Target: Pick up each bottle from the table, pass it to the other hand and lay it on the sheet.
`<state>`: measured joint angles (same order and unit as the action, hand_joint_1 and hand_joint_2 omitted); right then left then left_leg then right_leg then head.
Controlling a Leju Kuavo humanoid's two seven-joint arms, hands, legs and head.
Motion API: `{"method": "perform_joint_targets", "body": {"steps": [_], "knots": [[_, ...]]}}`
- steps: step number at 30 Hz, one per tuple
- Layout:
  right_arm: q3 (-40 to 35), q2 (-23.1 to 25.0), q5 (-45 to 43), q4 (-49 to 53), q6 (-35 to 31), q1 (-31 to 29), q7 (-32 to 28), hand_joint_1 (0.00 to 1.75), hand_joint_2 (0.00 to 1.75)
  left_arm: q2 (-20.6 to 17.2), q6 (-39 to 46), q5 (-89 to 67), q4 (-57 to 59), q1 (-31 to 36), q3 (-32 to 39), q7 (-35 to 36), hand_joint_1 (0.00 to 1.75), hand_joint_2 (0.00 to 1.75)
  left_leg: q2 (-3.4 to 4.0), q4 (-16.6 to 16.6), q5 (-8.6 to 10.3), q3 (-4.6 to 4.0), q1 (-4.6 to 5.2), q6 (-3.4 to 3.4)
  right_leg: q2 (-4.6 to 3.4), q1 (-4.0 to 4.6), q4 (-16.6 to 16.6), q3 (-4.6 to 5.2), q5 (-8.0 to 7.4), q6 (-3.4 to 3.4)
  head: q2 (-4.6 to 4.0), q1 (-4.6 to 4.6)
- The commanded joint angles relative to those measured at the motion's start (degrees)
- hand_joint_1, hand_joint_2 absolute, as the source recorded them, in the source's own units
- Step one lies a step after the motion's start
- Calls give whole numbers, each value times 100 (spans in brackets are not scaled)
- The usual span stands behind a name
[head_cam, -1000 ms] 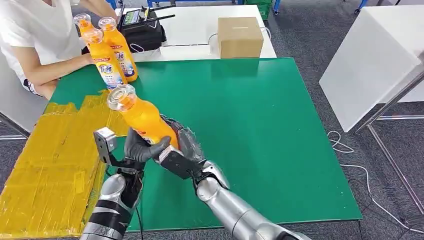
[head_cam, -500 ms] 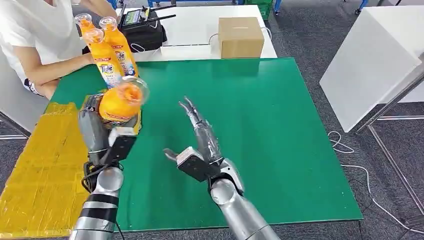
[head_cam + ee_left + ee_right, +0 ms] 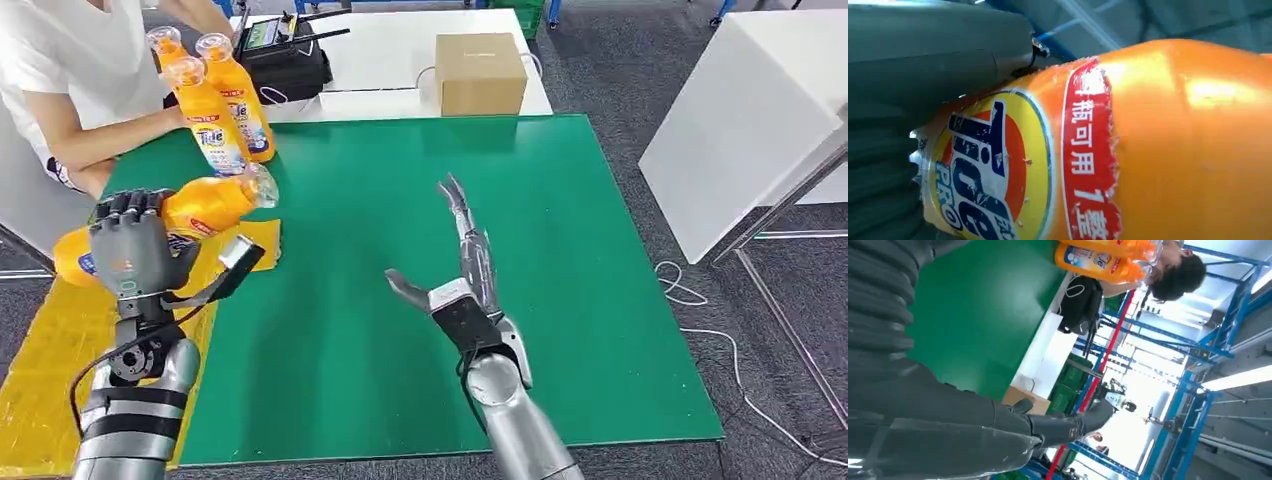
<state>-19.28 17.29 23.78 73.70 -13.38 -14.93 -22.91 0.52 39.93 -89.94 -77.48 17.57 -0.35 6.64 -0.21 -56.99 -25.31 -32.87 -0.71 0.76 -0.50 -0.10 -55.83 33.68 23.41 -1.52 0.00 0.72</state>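
Observation:
My left hand grips an orange Tide bottle lying on its side above the yellow sheet at the table's left, cap end toward the table's middle. The left wrist view shows that bottle close up with its label against my palm. My right hand hovers open over the green mat near the middle, fingers stretched forward, holding nothing. Three more orange bottles stand upright at the mat's far left corner; they also appear as bottles in the right wrist view.
A person in a white shirt sits at the far left beside the standing bottles. A cardboard box and a black device sit on the white table behind. A white table stands to the right.
My left hand swung the bottle left and tipped it onto its side over the sheet. My right hand stayed open and drew right over the mat.

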Motion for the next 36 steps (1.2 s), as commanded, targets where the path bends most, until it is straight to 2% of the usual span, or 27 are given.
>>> {"method": "perform_joint_targets", "body": {"steps": [1,5,6,7,9,10,12,13,14,16,17,19,24,25,27,28,32,36], "knots": [[142,-241,-21,21,19,-83,-1,0,175,-521,7,-6,530,265,-551,34,175,175,0,2,-8,22,1,4,6,-1,7,-26,7,-3,0,0],[142,-241,-21,21,19,-83,-1,0,175,-521,7,-6,530,265,-551,34,175,175,-18,1,-9,28,4,1,26,-7,7,-36,13,0,0,-2],[142,-241,-21,21,19,-83,-1,0,175,-521,7,-6,530,265,-551,34,175,175,-9,1,-2,9,7,0,12,-10,7,-13,3,-1,0,0],[75,-298,-81,92,-26,-62,-7,0,175,-888,7,-6,1110,491,-953,461,175,175,-10,2,-6,20,6,0,16,-8,7,-25,7,0,0,0],[109,-331,-88,102,-20,-90,-12,0,175,-1132,7,-6,1451,623,-1570,1080,175,175,-13,5,-4,24,6,-1,19,-8,8,-28,7,2,0,0],[119,-361,-110,114,-23,-95,-46,0,175,-1354,7,-6,2013,847,-2095,1575,175,175,-19,6,-1,20,6,-1,24,-9,8,-26,6,2,0,0],[133,-387,-124,122,-8,-99,-11,0,175,-1393,7,-6,2245,886,-2100,1596,175,175,-24,6,3,14,8,-1,27,-12,8,-17,4,1,0,-2],[139,-397,-116,128,-31,-98,-76,0,175,-1401,7,-6,2469,922,-2082,1587,175,175,-33,9,-2,37,2,-4,41,-5,12,-45,11,5,0,2],[139,-397,-116,128,-31,-98,-76,0,175,-1401,7,-6,2469,922,-2082,1587,175,175,-14,7,0,20,8,-1,18,-12,8,-19,4,1,0,0],[159,-419,-118,69,4,-123,-63,0,175,-1387,7,-6,3366,1099,-1911,1564,175,175,-7,4,-5,23,2,0,11,-7,9,-24,5,1,0,0],[159,-419,-118,69,4,-123,-63,0,175,-1387,7,-6,3366,1099,-1911,1564,175,175,-7,9,-1,23,8,1,11,-13,8,-22,4,-1,0,2],[157,-424,-156,43,55,-159,-99,0,175,-1385,7,-6,3936,1174,-1440,1359,175,175,-2,9,-7,34,4,1,7,-9,11,-33,6,-1,0,-2],[130,-427,-167,9,83,-189,-117,0,175,-1228,7,-6,4150,1023,-468,766,175,175,8,5,-4,17,5,0,-5,-11,5,-14,2,-1,0,0],[109,-424,-189,-49,94,-217,-129,0,175,-1149,7,-6,4508,1039,-290,684,175,175,11,5,-9,29,4,0,-6,-9,7,-25,6,0,0,0],[51,-388,-216,-134,120,-251,-163,0,175,-1239,7,-6,4980,1091,-624,1343,175,175,10,6,-4,18,6,0,-6,-11,6,-16,1,-1,0,-2],[-20,-385,-184,-136,130,-256,-192,0,175,-1233,7,34,5144,1104,-535,1418,175,175,13,7,-15,48,1,0,-5,-5,11,-47,9,0,0,0],[-144,-370,-72,-111,125,-234,-146,0,175,-1279,7,55,5288,975,-87,1164,175,175,14,7,-5,16,6,0,-11,-11,6,-12,0,0,0,0],[-196,-387,-95,-202,124,-303,-152,0,175,-1213,7,-6,5647,1033,46,1208,175,175,11,10,-8,29,8,0,-7,-13,7,-27,4,0,0,2]]}}
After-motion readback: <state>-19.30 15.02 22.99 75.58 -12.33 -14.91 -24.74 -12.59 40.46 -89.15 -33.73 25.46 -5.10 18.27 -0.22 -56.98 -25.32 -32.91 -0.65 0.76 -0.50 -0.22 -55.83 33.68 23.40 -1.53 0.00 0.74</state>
